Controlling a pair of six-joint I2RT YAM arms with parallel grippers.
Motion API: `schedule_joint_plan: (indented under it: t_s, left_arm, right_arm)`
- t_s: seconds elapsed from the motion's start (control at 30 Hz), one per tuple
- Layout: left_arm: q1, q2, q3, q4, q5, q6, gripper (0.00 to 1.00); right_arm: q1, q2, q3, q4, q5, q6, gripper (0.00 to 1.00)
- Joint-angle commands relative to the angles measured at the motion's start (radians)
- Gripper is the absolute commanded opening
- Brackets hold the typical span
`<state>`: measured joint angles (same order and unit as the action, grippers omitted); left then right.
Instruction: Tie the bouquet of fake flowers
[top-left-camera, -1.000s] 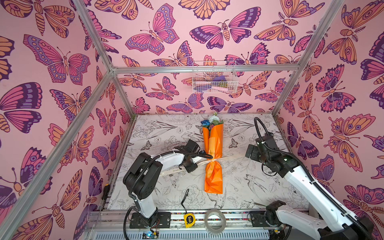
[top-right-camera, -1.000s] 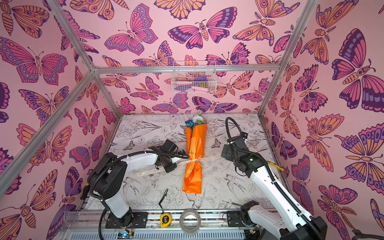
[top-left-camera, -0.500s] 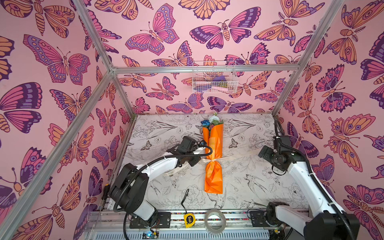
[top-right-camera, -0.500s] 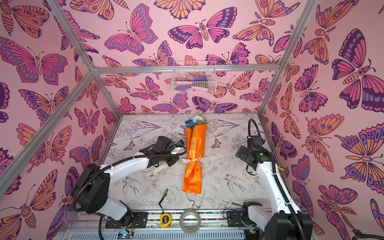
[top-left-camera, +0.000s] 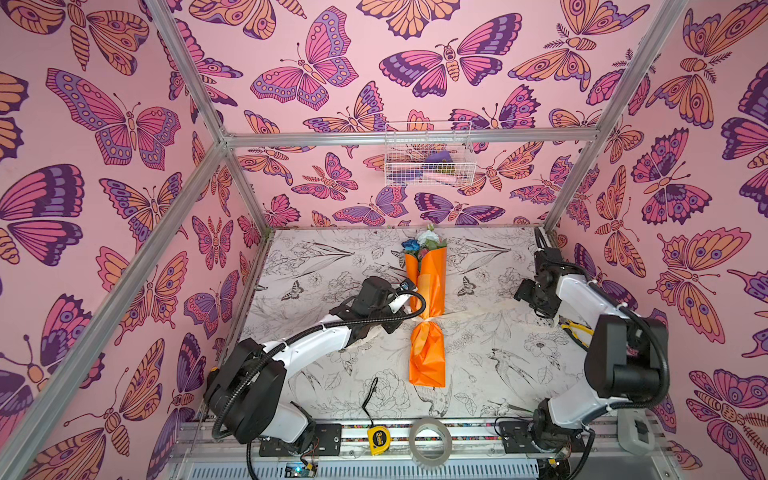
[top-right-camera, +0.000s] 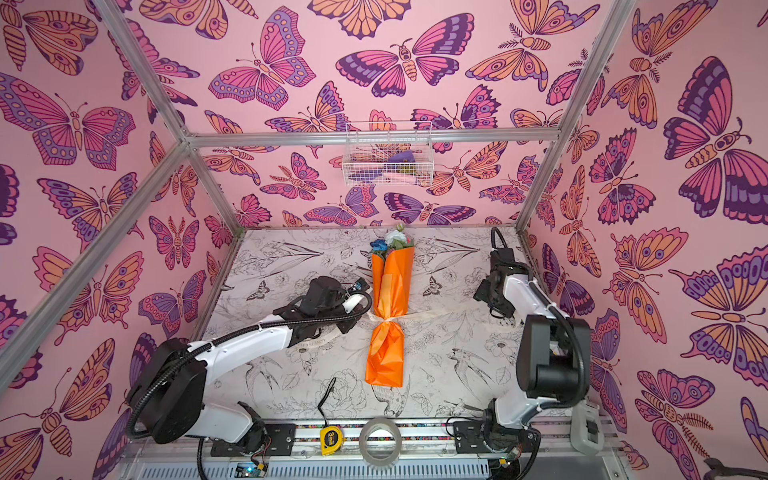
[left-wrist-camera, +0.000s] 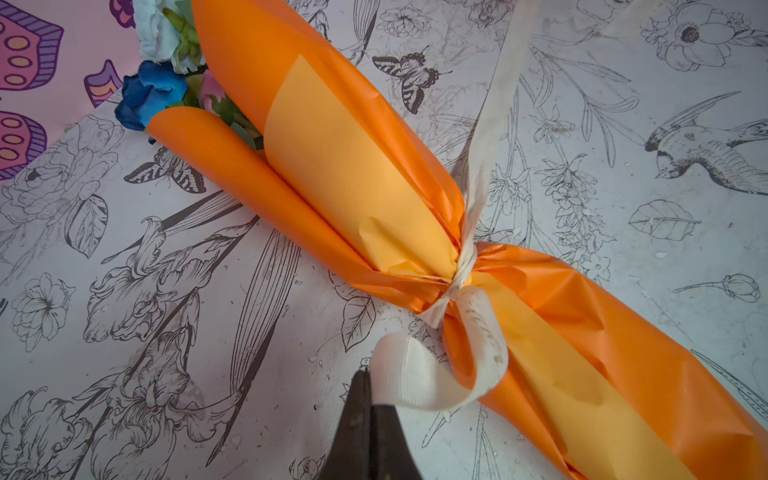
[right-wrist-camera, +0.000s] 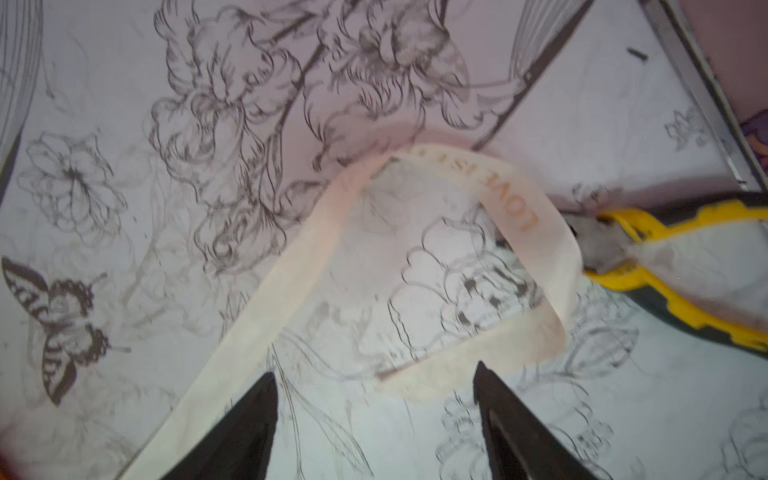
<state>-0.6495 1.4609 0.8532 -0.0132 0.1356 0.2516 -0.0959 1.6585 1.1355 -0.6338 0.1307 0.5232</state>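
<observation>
Crinkled glossy orange bouquet (top-left-camera: 428, 291) cinched by ribbed cream ribbon (left-wrist-camera: 419, 374); left gripper (left-wrist-camera: 365, 376) pinches ribbon; right gripper (right-wrist-camera: 374, 370) jaws apart, holding nothing.

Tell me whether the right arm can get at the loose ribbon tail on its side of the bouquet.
Probably yes. The open right end effector hangs just above the ribbon tail, which curls directly before it, uncovered. The yellow-handled pliers lie right beside it and could get nudged.
</observation>
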Motion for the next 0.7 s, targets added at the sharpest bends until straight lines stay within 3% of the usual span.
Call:
schedule_joint_plan:
  t_s: [0.0,0.23,0.3,0.5,0.63,0.67]
  left_arm:
    - [-0.016,-0.014,-0.020,0.056,-0.007,-0.011,0.00]
    - [-0.045,0.003,0.007,0.082,0.020,-0.010,0.00]
    - [-0.051,0.009,0.013,0.082,0.019,-0.006,0.00]
    - [-0.061,0.027,0.031,0.086,0.015,0.003,0.00]
    - [-0.068,0.038,0.040,0.086,0.001,0.012,0.00]
    - [-0.068,0.039,0.040,0.087,0.001,0.014,0.00]
  right_arm:
    - [-0.007,0.116,0.098,0.008,0.023,-0.012,0.74]
    - [-0.008,0.292,0.226,0.020,-0.014,0.019,0.71]
    - [-0.008,0.313,0.232,0.027,-0.004,0.020,0.65]
    - [-0.017,0.385,0.250,0.032,-0.038,0.021,0.38]
    - [-0.019,0.402,0.269,0.039,-0.091,-0.002,0.04]
    - [-0.019,0.394,0.269,0.042,-0.107,-0.010,0.00]
